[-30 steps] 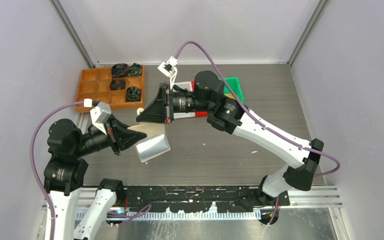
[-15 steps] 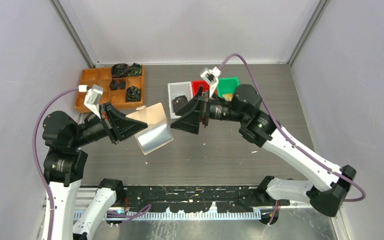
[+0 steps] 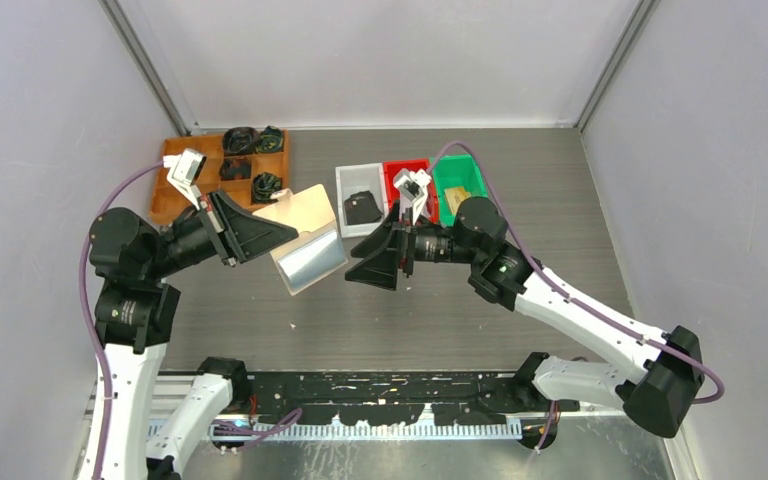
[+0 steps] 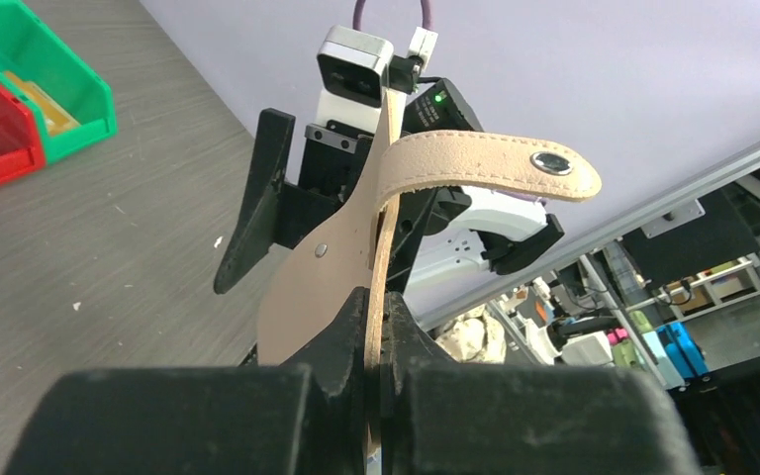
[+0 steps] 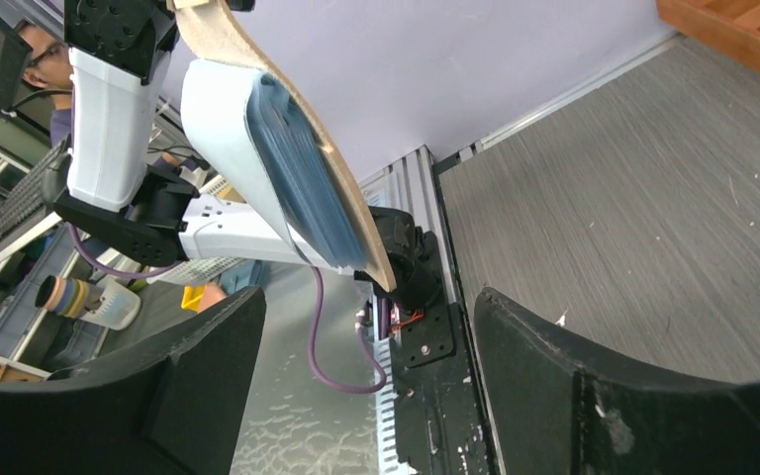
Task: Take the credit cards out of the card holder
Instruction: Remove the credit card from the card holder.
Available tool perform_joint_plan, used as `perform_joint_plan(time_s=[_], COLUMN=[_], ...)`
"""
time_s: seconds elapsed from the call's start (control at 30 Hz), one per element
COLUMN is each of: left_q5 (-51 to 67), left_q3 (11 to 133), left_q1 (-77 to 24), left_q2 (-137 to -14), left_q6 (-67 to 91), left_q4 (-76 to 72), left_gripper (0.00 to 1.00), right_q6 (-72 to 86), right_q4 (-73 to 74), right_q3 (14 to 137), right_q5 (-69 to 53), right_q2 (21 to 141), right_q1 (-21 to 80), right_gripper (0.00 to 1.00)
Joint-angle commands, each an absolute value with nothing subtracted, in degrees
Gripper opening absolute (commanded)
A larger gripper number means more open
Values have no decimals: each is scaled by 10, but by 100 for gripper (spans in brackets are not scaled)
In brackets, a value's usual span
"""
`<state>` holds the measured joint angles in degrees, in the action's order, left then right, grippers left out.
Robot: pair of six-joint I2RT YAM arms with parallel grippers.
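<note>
One tan card holder [image 3: 303, 238], pale-blue inside, half-open.

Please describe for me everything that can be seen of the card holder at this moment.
The card holder is a flat wallet of beige-tan, leather-like material with stitched edges. Its inner side carries pale blue pockets, layered one over another. A tan tab strap with a metal snap curls out from it. It hangs tilted above the table, clamped at one edge by the shut left gripper. The right gripper stands open close beside it without touching. Whether cards are inside cannot be told.
</note>
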<state>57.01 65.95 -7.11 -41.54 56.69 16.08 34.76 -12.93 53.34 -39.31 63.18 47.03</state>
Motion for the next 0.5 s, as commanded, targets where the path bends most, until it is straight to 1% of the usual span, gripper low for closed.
perform_joint_plan(time_s=[0.0,0.13,0.23,0.47], left_q5=[569,570,570,573], left_q3=[682,685,690,694], left_q1=[-72,-72,-72,-72], left_q2=[-416,-417,-417,-414], left_q6=[603,608,613,616], left_q4=[113,116,115,115], left_gripper=[0,0,0,0], right_q6=[365,373,363,373], right_q4=[-245,-270,-269,-297], right_q3=[540,552,559,559], right_q5=[-401,-397,-391,-377], right_q2=[652,676,693,706], right_q1=[470,470,470,471], right_gripper=[81,77,71,64])
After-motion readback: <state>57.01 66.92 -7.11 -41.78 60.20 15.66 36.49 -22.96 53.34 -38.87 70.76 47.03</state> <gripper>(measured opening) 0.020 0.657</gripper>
